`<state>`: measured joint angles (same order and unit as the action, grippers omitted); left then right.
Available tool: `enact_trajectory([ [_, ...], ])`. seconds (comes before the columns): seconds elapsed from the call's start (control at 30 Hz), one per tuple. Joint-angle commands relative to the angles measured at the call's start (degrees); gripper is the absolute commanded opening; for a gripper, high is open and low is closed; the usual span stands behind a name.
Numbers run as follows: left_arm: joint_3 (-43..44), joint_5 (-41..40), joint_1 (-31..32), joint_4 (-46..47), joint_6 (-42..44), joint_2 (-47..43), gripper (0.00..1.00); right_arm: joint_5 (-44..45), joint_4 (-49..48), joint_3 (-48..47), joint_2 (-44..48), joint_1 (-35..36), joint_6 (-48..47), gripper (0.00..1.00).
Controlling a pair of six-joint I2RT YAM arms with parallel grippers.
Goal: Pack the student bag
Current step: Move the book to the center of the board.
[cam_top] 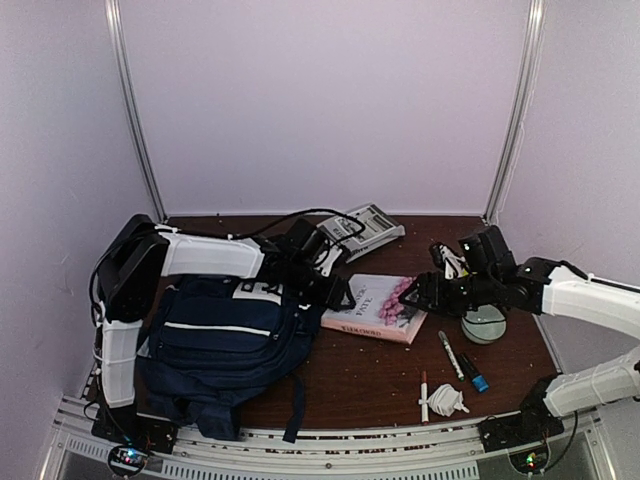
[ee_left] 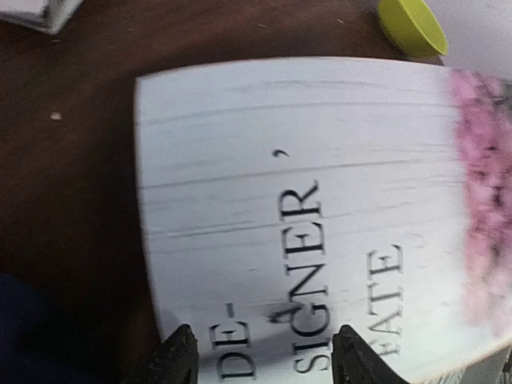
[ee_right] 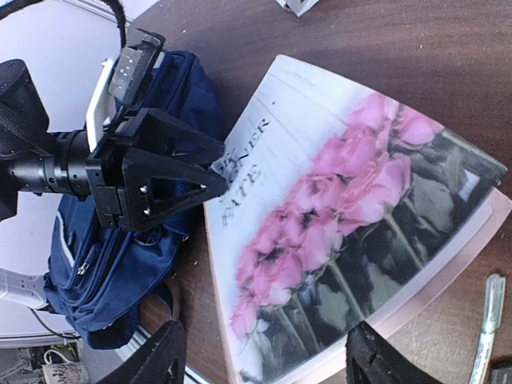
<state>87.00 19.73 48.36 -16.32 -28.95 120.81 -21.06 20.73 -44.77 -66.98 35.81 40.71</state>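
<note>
The student bag (cam_top: 225, 345), navy blue with a white stripe, lies flat at the left of the table; it also shows in the right wrist view (ee_right: 104, 256). Beside its right side lies a book (cam_top: 375, 308) with pink roses on a pale cover (ee_right: 352, 232). My left gripper (cam_top: 335, 290) stands open over the book's lettered end (ee_left: 304, 208), fingertips spread at the cover (ee_left: 264, 356). My right gripper (cam_top: 415, 295) is open at the book's rose end, jaws wide on either side of it (ee_right: 268, 360). Neither holds anything.
A grey book (cam_top: 365, 232) lies at the back. A round green-rimmed dish (cam_top: 484, 324) sits right of the book. Two markers (cam_top: 450, 353) (cam_top: 473, 373), a thin pen (cam_top: 424, 395) and a white crumpled item (cam_top: 447, 400) lie at front right.
</note>
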Motion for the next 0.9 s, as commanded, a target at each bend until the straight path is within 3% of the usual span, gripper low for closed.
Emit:
enact_trajectory([
  [0.0, 2.57, 7.05, 4.99, 0.80, 2.05, -0.79, 0.59, 0.19, -1.19, 8.89, 7.09, 1.89, 8.35, 0.69],
  [0.2, 5.41, 9.63, 5.34, -3.15, 3.11, 2.59, 0.59, 6.04, 2.96, 18.71, 17.26, 3.39, 13.48, 0.70],
  [0.37, 4.63, 7.85, 5.34, -3.37, 4.68, 0.64, 0.60, 11.39, 4.42, 20.81, 20.87, 3.27, 14.26, 0.75],
  [0.57, 7.64, 4.82, 3.19, -6.54, 6.98, -0.67, 0.65, 9.82, -2.97, 17.56, 10.26, 2.86, 14.23, 0.78],
  [0.73, 6.82, 1.78, 0.01, -6.44, 5.26, 1.39, 0.67, 15.53, -6.36, 18.06, 3.91, 2.79, 16.64, 0.87],
  [0.87, 8.22, 3.40, 0.20, -6.18, 4.81, 4.38, 0.67, 13.24, -12.00, 16.85, -2.66, 2.60, 16.70, 0.88],
])
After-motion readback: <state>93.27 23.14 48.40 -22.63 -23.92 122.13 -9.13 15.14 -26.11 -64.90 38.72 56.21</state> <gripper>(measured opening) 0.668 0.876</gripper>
